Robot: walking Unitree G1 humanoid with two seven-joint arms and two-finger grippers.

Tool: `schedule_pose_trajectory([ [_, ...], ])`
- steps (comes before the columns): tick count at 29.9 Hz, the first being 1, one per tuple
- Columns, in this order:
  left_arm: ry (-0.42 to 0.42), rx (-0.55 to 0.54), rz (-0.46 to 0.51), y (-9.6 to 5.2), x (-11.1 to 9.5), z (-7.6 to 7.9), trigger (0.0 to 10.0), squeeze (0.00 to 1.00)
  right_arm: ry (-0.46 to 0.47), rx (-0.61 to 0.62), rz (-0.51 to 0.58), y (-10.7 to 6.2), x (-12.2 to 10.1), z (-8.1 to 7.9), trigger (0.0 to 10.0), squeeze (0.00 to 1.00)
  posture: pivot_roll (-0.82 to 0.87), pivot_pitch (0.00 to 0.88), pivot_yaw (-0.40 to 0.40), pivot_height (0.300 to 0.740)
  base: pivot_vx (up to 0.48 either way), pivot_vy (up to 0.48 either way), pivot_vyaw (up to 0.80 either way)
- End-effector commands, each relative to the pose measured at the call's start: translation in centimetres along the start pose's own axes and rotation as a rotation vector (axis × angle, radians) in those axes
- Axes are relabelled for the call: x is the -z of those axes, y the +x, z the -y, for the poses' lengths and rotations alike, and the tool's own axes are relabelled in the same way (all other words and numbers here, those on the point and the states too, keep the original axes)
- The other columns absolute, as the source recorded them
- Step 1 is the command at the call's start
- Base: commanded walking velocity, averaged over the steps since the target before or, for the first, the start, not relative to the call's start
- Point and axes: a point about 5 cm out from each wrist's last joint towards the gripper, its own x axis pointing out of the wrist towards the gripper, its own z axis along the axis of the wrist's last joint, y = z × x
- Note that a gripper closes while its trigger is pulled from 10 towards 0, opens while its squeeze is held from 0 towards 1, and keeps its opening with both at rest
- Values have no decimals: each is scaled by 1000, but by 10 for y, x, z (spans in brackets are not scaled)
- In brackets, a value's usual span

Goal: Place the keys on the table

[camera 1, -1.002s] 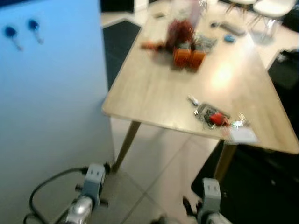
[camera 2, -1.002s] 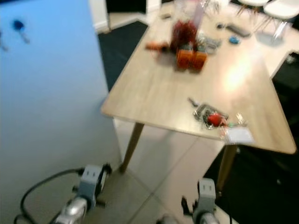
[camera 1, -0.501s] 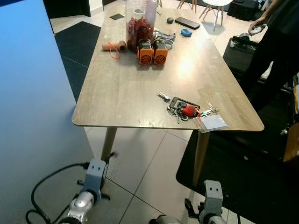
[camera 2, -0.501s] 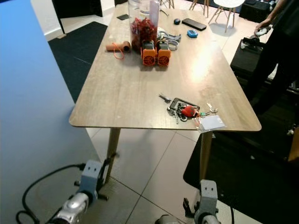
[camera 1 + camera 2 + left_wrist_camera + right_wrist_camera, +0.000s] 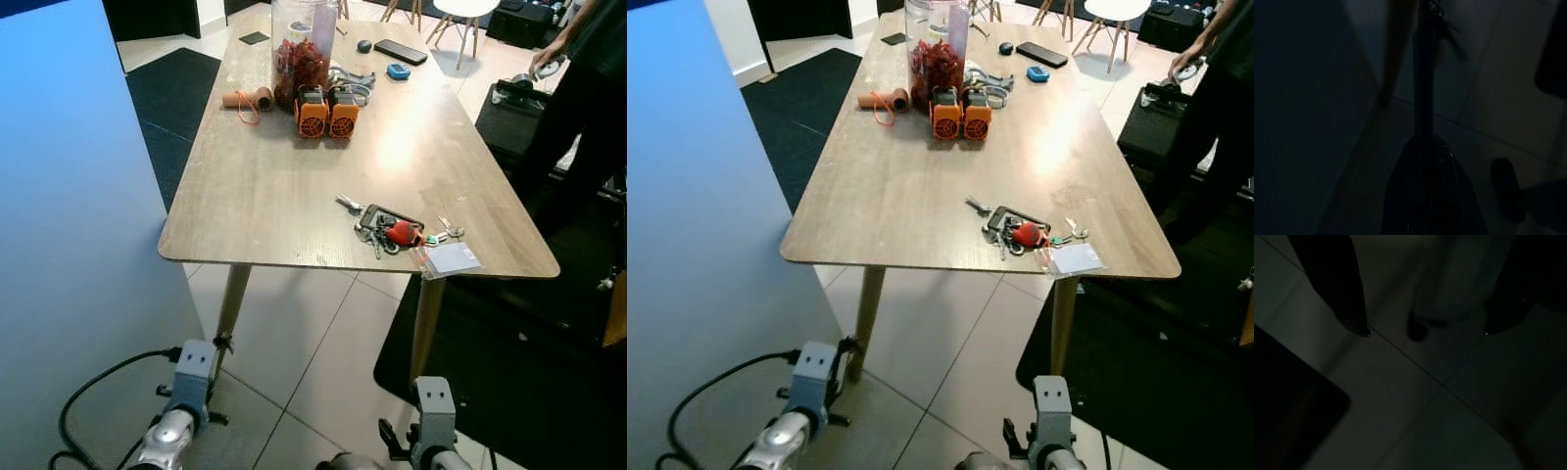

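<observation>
Other keys [image 5: 387,228], a bunch with a red fob, are seen lying on the wooden table [image 5: 265,186] near its near right corner, just beside a clear card sleeve [image 5: 448,259], but the placing is judged not yet done, with the keys in the left gripper still to be put on the table. Both arms are hung low over the tiled floor, well apart from the table. The right gripper [image 5: 1425,330] is seen spread wide and empty, while the left gripper [image 5: 1422,73] appears closed with the keys at its fingertips, though that view is very dark.
</observation>
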Motion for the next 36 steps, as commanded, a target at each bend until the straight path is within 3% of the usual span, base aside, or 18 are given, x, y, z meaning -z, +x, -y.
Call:
schedule_pose_trajectory([
  [1,-22,-8,-25,-2,7,0,10000,0,84,34,-8,-1,3,3,10000,0,56,65,-45,740,0,0,0],
  [20,-49,29,5,-2,3,0,10000,0,66,48,-49,-4,12,5,10000,0,47,52,-33,740,0,0,0],
  [29,-25,42,5,-3,5,3,10000,0,69,56,-54,-5,14,6,10000,0,44,55,-31,740,0,0,0],
  [36,-8,60,4,-2,5,7,10000,0,71,54,-57,-5,15,5,10000,0,46,63,-33,740,0,-434,0],
])
